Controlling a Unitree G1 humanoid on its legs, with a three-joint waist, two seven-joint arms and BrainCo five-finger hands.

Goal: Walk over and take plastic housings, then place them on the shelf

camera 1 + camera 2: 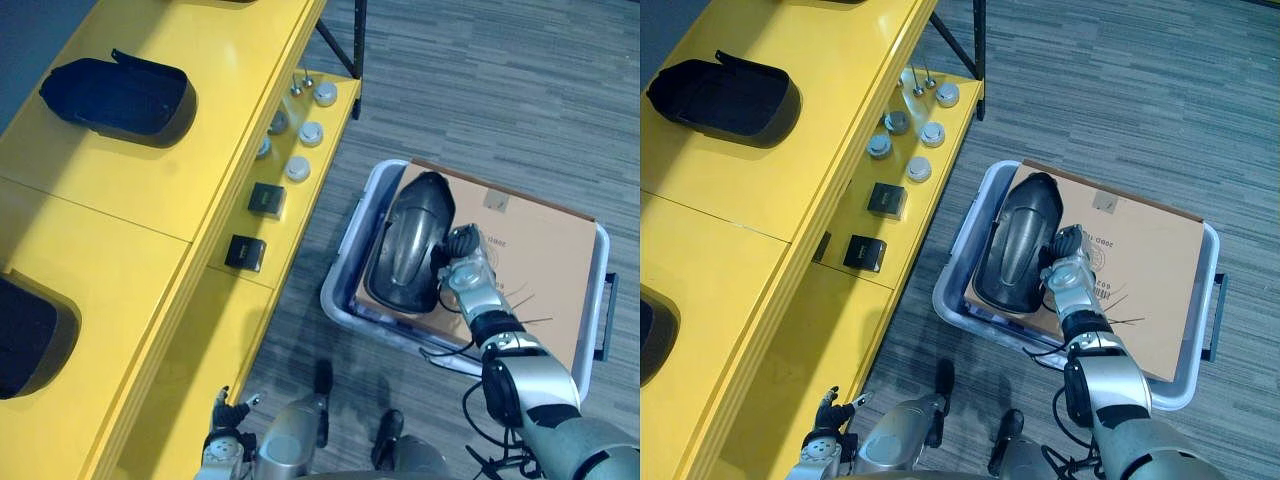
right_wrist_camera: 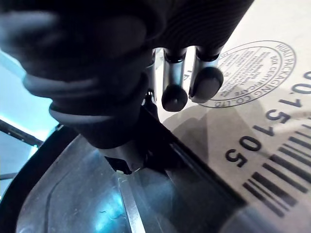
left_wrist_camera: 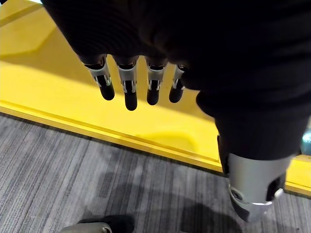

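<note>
A black plastic housing (image 1: 405, 240) lies hollow side up on a brown cardboard sheet (image 1: 540, 260) inside a pale bin (image 1: 338, 268) on the floor. My right hand (image 1: 462, 262) is at the housing's right rim. In the right wrist view its thumb (image 2: 92, 73) is over the housing (image 2: 73, 194) and its curled fingers (image 2: 175, 94) are on the outer side, so it pinches the rim. Three more black housings rest on the yellow shelf (image 1: 150, 190), one at the left edge, one behind it and one just showing at the picture's top edge. My left hand (image 1: 225, 445) hangs low beside the shelf, fingers (image 3: 126, 87) straight.
The shelf's lower ledge carries several round grey caps (image 1: 298, 166) and two small black boxes (image 1: 266, 199). A black shelf leg (image 1: 357, 40) stands beyond the bin. Grey carpet floor lies to the right and behind the bin.
</note>
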